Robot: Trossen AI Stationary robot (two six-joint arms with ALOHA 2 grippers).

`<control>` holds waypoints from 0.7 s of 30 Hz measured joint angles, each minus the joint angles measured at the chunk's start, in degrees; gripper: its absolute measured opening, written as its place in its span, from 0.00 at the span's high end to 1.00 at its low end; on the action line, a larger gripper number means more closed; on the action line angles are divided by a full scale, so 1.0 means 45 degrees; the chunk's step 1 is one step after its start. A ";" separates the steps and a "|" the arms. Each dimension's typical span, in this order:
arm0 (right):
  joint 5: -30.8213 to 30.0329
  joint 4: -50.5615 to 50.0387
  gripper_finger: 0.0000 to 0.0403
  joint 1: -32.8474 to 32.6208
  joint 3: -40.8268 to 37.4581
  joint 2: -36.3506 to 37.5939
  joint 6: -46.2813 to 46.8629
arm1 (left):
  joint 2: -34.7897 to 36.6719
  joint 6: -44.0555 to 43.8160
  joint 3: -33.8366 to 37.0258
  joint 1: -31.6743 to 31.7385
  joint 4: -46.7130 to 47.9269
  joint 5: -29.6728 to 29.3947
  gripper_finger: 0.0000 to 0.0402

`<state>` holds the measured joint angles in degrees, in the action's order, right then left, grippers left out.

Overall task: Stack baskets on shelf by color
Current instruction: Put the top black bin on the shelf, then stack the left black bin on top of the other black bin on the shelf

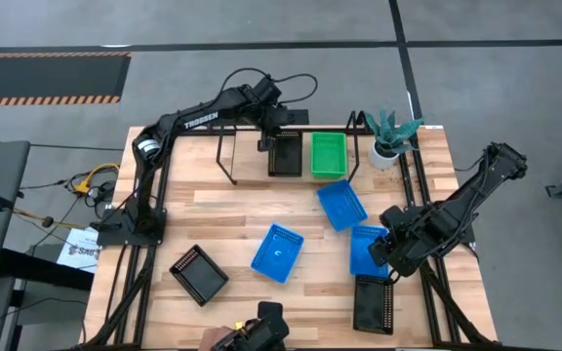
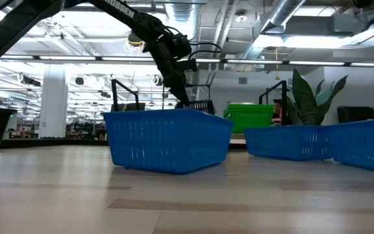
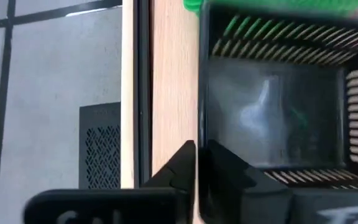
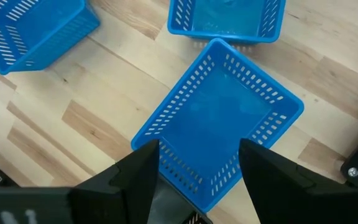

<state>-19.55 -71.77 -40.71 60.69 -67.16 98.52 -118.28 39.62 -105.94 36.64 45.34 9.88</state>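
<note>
My left gripper [image 1: 264,146] [image 3: 197,155] reaches over the shelf [image 1: 224,156] at the table's far edge and is shut on a black basket [image 1: 285,154] [image 2: 199,105]. That basket sits beside a green basket [image 1: 328,154] [image 2: 247,118]. My right gripper [image 1: 386,246] [image 4: 197,163] is open. Its fingers stand on either side of one corner of a blue basket [image 1: 367,250] [image 4: 219,118] that lies on the table. Two more blue baskets [image 1: 341,205] [image 1: 277,252] and two more black baskets [image 1: 198,273] [image 1: 374,304] also lie on the table. My left gripper holds the black basket by its left side wall [image 3: 202,124], one finger inside the basket and one outside, coming from above. The basket stays level over the shelf's board. Whether it rests there, I cannot tell.
A plant in a white pot [image 1: 388,138] stands at the far right corner beside the shelf's looped end. A dark device [image 1: 257,331] sits at the near edge. Bare wood [image 1: 222,210] lies between the shelf and the loose baskets.
</note>
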 joint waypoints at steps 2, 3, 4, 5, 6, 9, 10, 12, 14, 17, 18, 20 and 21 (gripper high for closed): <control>0.0005 0.0006 0.39 0.0001 0.0000 0.0000 0.0005 | 0.0000 0.0038 -0.0002 0.0000 -0.0003 -0.0057 0.88; 0.0005 -0.0003 0.39 0.0000 0.0000 0.0000 0.0002 | 0.0000 0.0027 -0.0004 0.0000 0.0006 -0.0073 0.85; 0.0005 -0.0002 0.39 0.0000 0.0000 0.0000 0.0002 | 0.0000 0.0005 -0.0002 0.0000 0.0001 -0.0076 0.82; 0.0007 0.0000 0.39 -0.0002 0.0000 0.0000 0.0005 | 0.0000 0.0002 -0.0002 0.0000 -0.0008 -0.0063 0.79; 0.0005 -0.0001 0.39 0.0001 0.0000 0.0000 0.0002 | 0.0005 -0.0004 -0.0002 -0.0016 -0.0017 -0.0051 0.77; 0.0005 -0.0049 0.39 0.0001 0.0000 0.0000 0.0000 | 0.0005 -0.0059 -0.0003 -0.0093 -0.0203 -0.0422 0.70; 0.0005 -0.0057 0.39 0.0000 0.0000 0.0000 0.0001 | 0.0005 -0.0124 -0.0050 -0.0132 -0.0233 -0.0679 0.68; 0.0005 -0.0056 0.39 -0.0002 0.0000 0.0000 0.0000 | 0.0002 -0.0541 -0.0498 -0.0146 0.0267 -0.0957 0.65; 0.0005 -0.0061 0.39 -0.0002 0.0000 0.0000 0.0000 | 0.0010 -0.1030 -0.1293 -0.0146 0.1025 -0.0678 0.64; 0.0005 -0.0058 0.39 -0.0004 0.0000 0.0000 -0.0005 | 0.0015 -0.1711 -0.2979 -0.0166 0.3365 0.0450 0.64; 0.0001 -0.0085 0.39 -0.0001 0.0000 0.0000 -0.0005 | 0.0015 -0.1901 -0.3602 -0.0214 0.4286 0.0836 0.64; 0.0000 -0.0101 0.39 0.0001 0.0000 0.0000 -0.0005 | 0.0042 -0.2135 -0.4835 -0.0404 0.6418 0.1541 0.65; 0.0000 -0.0107 0.39 -0.0002 0.0000 0.0000 -0.0005 | 0.0049 -0.2305 -0.5440 -0.0537 0.7648 0.1935 0.65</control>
<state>-19.55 -72.25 -40.72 60.69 -67.16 98.50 -118.06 29.24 -130.42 34.23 79.75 18.59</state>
